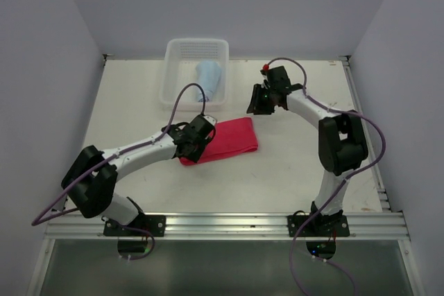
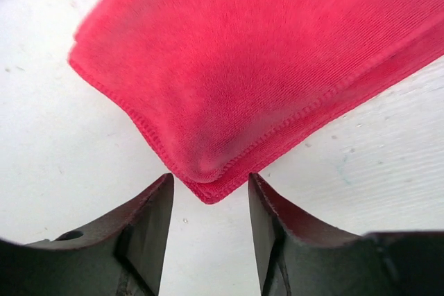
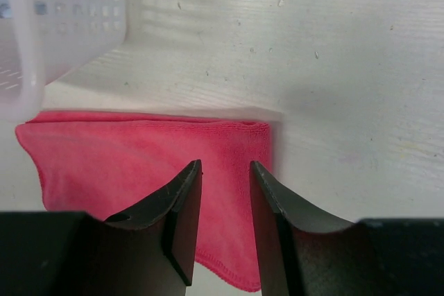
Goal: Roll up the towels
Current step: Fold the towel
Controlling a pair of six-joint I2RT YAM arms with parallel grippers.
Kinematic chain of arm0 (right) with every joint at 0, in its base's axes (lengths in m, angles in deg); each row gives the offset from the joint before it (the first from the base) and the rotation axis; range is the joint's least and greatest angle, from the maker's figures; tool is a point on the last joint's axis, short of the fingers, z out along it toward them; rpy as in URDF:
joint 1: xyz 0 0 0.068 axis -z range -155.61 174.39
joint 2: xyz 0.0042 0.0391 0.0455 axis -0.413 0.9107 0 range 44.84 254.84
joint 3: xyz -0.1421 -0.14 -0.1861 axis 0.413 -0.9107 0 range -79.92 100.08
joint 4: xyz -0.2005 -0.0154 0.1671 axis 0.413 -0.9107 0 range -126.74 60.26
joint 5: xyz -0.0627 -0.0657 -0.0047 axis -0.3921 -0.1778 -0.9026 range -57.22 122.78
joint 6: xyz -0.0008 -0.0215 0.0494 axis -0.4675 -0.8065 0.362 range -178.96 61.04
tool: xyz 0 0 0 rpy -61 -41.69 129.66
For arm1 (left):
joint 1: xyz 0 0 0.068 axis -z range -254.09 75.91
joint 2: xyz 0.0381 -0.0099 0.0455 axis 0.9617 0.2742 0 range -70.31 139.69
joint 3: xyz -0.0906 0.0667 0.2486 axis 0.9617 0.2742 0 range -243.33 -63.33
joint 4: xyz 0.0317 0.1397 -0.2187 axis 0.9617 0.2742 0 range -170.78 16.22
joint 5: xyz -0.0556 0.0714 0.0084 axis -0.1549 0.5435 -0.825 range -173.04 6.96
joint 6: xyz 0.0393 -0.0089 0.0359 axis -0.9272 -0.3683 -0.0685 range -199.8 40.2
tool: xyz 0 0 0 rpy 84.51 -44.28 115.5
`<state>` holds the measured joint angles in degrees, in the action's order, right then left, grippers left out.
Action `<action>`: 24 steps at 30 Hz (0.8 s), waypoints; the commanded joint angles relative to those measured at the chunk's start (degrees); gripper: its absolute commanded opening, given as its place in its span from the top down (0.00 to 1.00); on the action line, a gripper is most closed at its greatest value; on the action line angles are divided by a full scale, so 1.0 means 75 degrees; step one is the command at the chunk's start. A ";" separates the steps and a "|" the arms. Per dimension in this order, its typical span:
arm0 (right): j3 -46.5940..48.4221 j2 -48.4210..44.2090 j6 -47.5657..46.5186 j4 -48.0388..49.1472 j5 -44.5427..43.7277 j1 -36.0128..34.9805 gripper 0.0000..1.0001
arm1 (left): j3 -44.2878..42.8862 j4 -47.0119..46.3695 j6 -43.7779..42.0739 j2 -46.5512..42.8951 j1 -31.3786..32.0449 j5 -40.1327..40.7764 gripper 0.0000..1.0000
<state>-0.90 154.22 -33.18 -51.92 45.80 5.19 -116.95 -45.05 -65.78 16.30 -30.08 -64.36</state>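
The bright pink-red towel [image 1: 225, 140] lies folded flat in a long strip on the white table [image 1: 132, 109]. My left gripper [image 1: 193, 149] is at its near left corner. In the left wrist view the towel [image 2: 263, 60] has its corner just between the tips of the open left gripper [image 2: 210, 185], untouched. My right gripper [image 1: 255, 107] hovers over the towel's far right end. There the right wrist view shows the towel [image 3: 118, 164] under the open right gripper [image 3: 225, 168], which holds nothing. The light blue towel [image 1: 208, 77] lies rolled in the basket.
The white mesh basket [image 1: 177, 67] stands at the back of the table, its wall [image 3: 62, 25] close to the right gripper's left. Grey walls enclose the table on three sides. A metal rail [image 1: 229, 223] runs along the near edge.
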 commanded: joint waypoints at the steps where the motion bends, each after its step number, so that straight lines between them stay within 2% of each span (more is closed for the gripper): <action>1: -0.0293 -0.0884 -0.0191 -0.0090 -0.0059 0.0099 0.62 | -0.0514 -0.0111 0.0205 -0.0823 0.0038 0.0205 0.48; 5: -0.0996 -0.1423 -0.0098 0.0097 -0.0002 0.0088 0.61 | -0.0631 -0.0520 0.0135 -0.1141 0.0027 -0.0028 0.43; 9: -0.2037 -0.1798 0.0113 0.0495 0.0420 0.0099 0.61 | -0.0795 -0.0965 0.0146 -0.1282 0.0015 -0.0111 0.27; 14: -0.2930 -0.2139 0.0289 0.0988 0.0585 0.0088 0.61 | -0.0912 -0.1434 0.0298 -0.1364 -0.0090 -0.0169 0.15; 19: -0.3622 -0.1987 0.0488 0.1468 0.1076 0.0088 0.64 | -0.1134 -0.1588 0.0287 -0.1177 -0.0266 -0.0533 0.14; 24: -0.4149 -0.1998 0.0606 0.1796 0.1218 0.0076 0.72 | -0.1276 -0.1506 0.0263 -0.0989 -0.0301 -0.0650 0.14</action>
<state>-30.29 141.06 -29.75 -42.17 52.29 5.80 -124.32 -53.49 -64.36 8.21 -31.96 -67.93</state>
